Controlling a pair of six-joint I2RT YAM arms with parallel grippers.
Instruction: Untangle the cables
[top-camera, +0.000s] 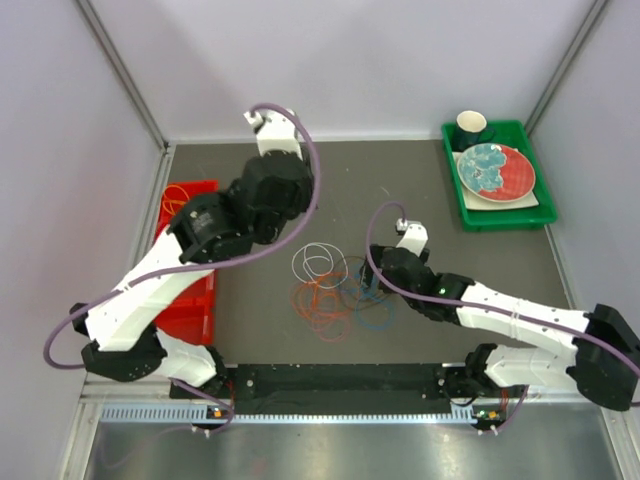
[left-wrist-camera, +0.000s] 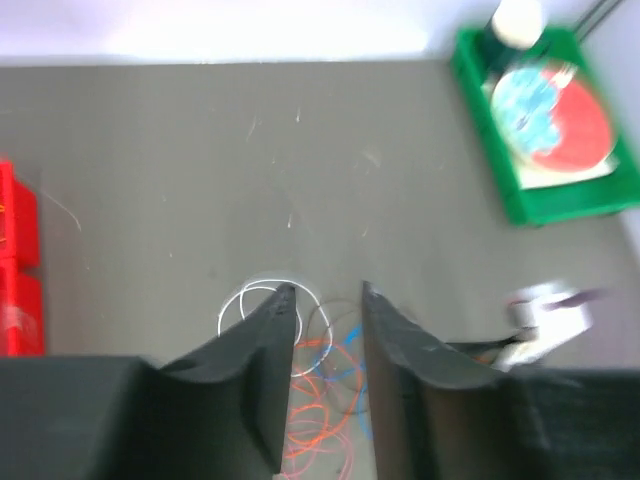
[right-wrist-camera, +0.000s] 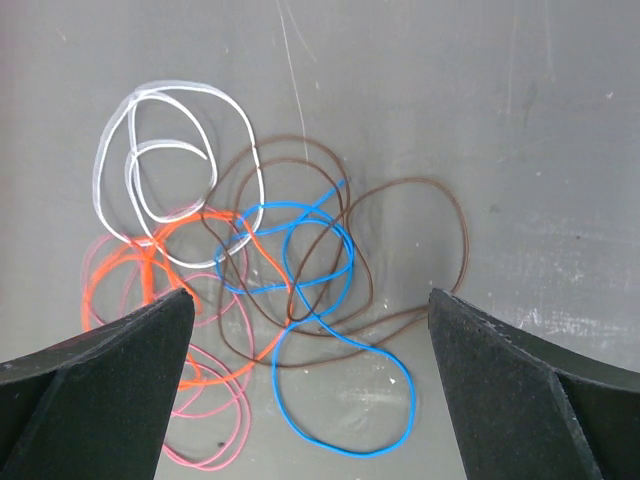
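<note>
The cables (top-camera: 335, 285) lie in a tangled heap mid-table. In the right wrist view a white loop (right-wrist-camera: 100, 165) is at the upper left, with orange (right-wrist-camera: 110, 265) and pink (right-wrist-camera: 206, 466) coils at the left. A blue cable (right-wrist-camera: 356, 451) and a dark brown one (right-wrist-camera: 465, 230) cross in the middle. My right gripper (right-wrist-camera: 311, 295) hangs wide open just above the blue and brown loops, holding nothing. My left gripper (left-wrist-camera: 325, 292) is high over the heap, its jaws apart with nothing between them. In the top view it is hidden under its own arm.
A red bin (top-camera: 185, 300) stands at the table's left edge with an orange-yellow wire (top-camera: 178, 195) in its far end. A green tray (top-camera: 500, 215) at the back right holds a red and teal plate (top-camera: 495, 170) and a dark cup (top-camera: 472, 128).
</note>
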